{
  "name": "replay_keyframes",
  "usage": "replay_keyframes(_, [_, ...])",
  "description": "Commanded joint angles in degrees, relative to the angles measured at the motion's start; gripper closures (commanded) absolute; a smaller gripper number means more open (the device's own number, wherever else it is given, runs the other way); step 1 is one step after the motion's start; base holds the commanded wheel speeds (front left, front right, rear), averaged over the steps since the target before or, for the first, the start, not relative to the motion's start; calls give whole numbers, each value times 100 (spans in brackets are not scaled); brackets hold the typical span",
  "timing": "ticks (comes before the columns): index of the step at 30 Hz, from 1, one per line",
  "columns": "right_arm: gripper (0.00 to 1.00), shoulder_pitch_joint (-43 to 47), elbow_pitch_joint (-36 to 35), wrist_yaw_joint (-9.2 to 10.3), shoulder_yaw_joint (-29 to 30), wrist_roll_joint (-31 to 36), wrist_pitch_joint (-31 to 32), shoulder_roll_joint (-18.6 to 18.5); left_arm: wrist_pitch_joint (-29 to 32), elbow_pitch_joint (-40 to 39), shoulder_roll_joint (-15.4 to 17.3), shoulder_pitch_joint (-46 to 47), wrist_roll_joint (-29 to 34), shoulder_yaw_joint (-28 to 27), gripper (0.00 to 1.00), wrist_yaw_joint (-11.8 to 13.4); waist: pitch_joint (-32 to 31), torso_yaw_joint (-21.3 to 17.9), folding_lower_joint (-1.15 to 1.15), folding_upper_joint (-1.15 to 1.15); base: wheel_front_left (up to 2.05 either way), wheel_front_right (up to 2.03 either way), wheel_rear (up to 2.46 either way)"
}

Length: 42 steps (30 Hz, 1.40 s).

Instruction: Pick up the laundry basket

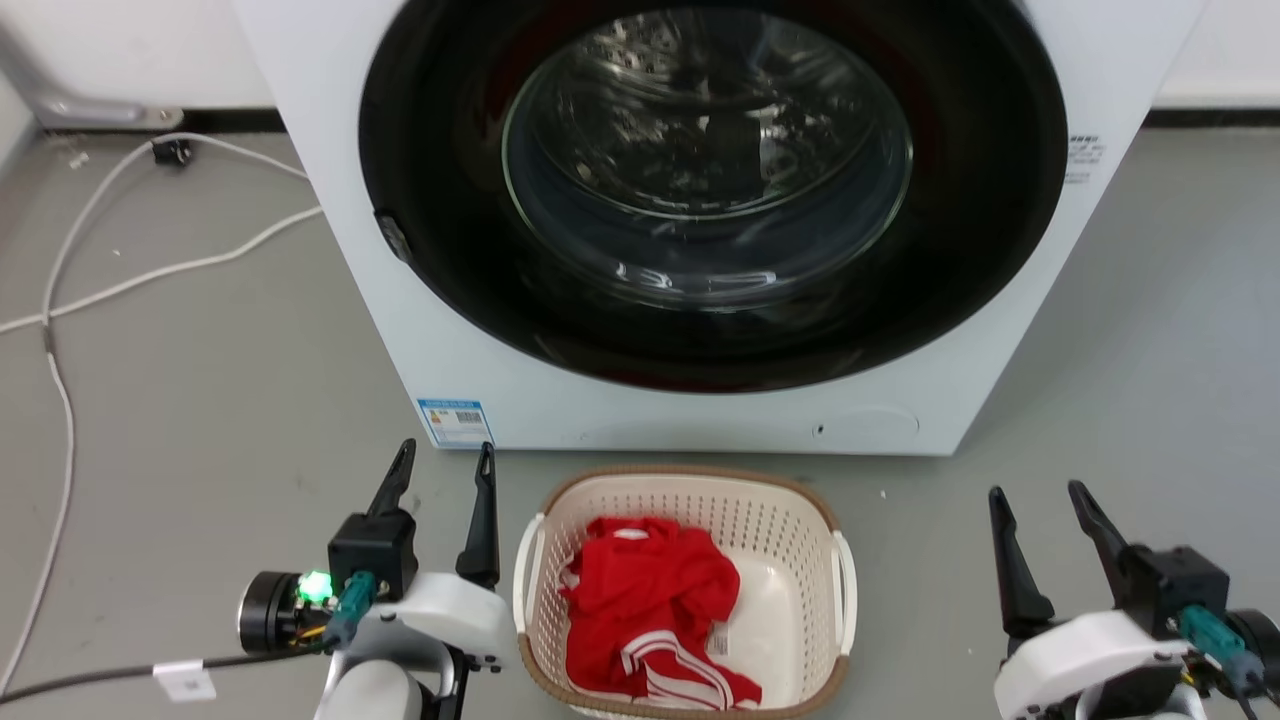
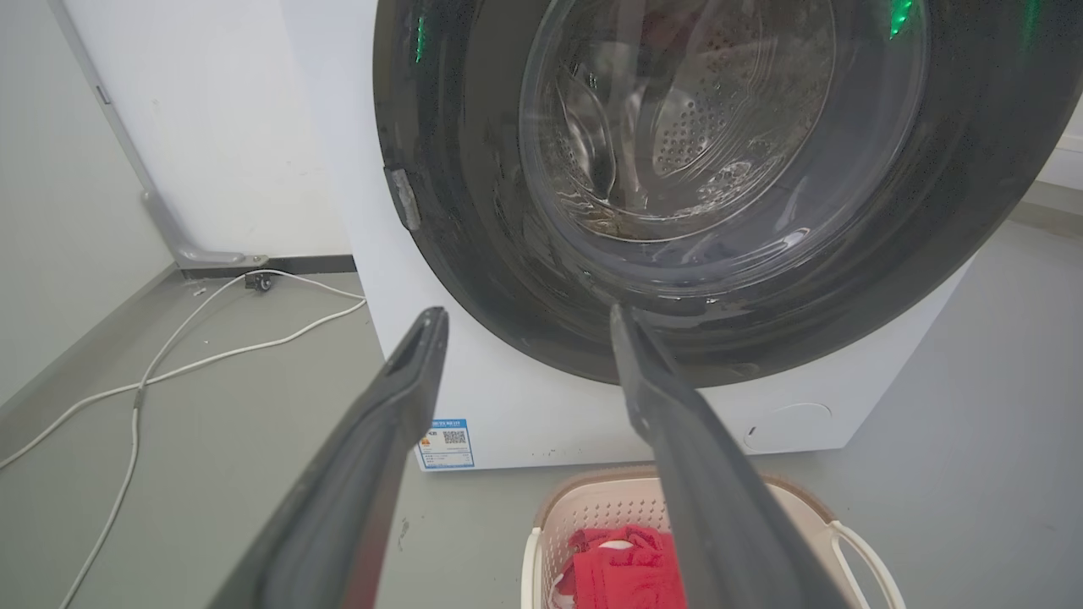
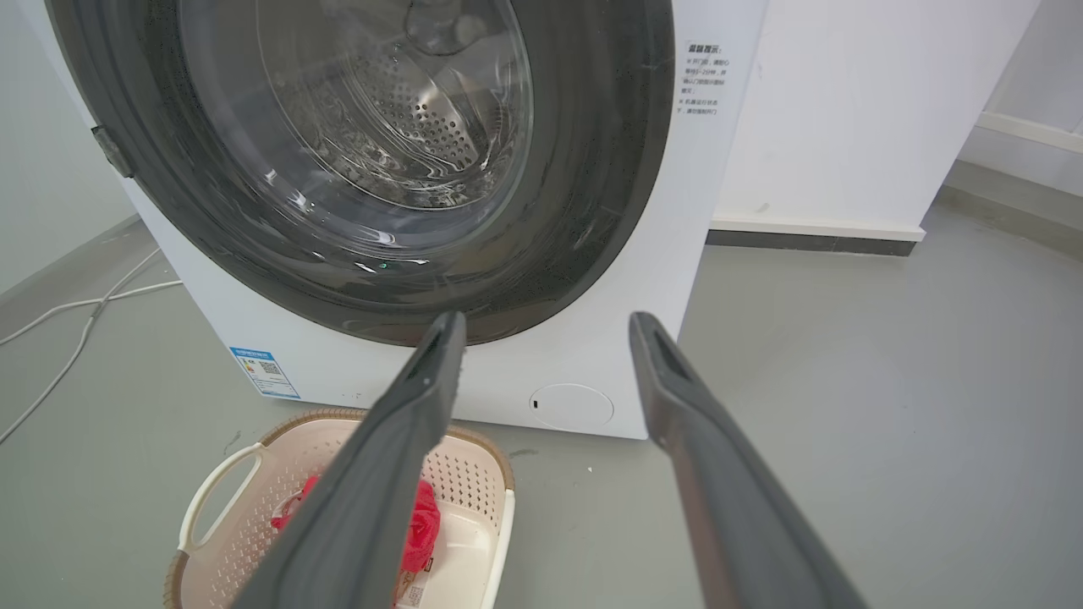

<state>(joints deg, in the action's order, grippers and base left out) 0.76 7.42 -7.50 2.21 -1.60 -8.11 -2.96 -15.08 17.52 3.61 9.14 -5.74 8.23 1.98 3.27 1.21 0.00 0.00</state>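
Here, laundry basket (image 1: 780, 525), left pincer (image 1: 447, 447) just beside, right pincer (image 1: 1035, 490) well apart.

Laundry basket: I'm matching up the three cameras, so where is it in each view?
Head view: basket at bottom centre, on the floor before the washer.
Left wrist view: basket at the bottom edge, right of centre, partly hidden.
Right wrist view: basket in the lower left corner, partly hidden.
Shared landmark: the blue label on the washer's lower front.

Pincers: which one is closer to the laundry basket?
The left pincer, right beside the laundry basket; the right pincer stands farther off across bare floor.
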Motion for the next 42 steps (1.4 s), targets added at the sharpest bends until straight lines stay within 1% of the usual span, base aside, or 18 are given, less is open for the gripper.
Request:
replay_keyframes(1, [0,-163,55,2,-31,-90,35,15,16,154,46,157,-41,-22,0,-44,254,-69,0,0,0,0,0])
replay_keyframes(7, [0,-552,579,2,-160,-334,495,13,260,961,106,668,-248,-81,0,-212,841,-148,0,0,0,0,0])
replay_keyframes(10, [0,-768,886,2,-217,-453,822,14,459,1371,144,945,-370,-105,0,-353,1152,-168,0,0,0,0,0])
replay_keyframes(17, [0,-1477,1628,2,-381,-752,1514,13,1106,2353,232,1689,-713,-123,0,-685,1905,-200,0,0,0,0,0])
replay_keyframes(24, [0,-2417,2409,2,-727,-1217,1972,11,1703,3237,387,2519,-1099,-103,0,-891,2615,-343,0,0,0,0,0])
replay_keyframes(29, [0,-3101,2990,2,-1026,-1502,2257,12,2286,3762,464,3097,-1453,38,0,-937,3042,-423,0,0,0,0,0])
replay_keyframes(32, [0,-3492,3344,2,-1172,-1627,2378,10,2690,3891,516,3411,-1743,296,0,-941,3271,-457,0,0,0,0,0])
replay_keyframes(37, [0,-4091,3918,2,-1451,-1842,2531,10,3196,4015,755,3779,-2198,637,0,-944,3628,-505,0,0,0,0,0])
replay_keyframes(42, [0,-4644,4423,2,-1749,-2057,2643,11,3465,4173,981,4121,-2517,793,0,-945,3998,-550,0,0,0,0,0])
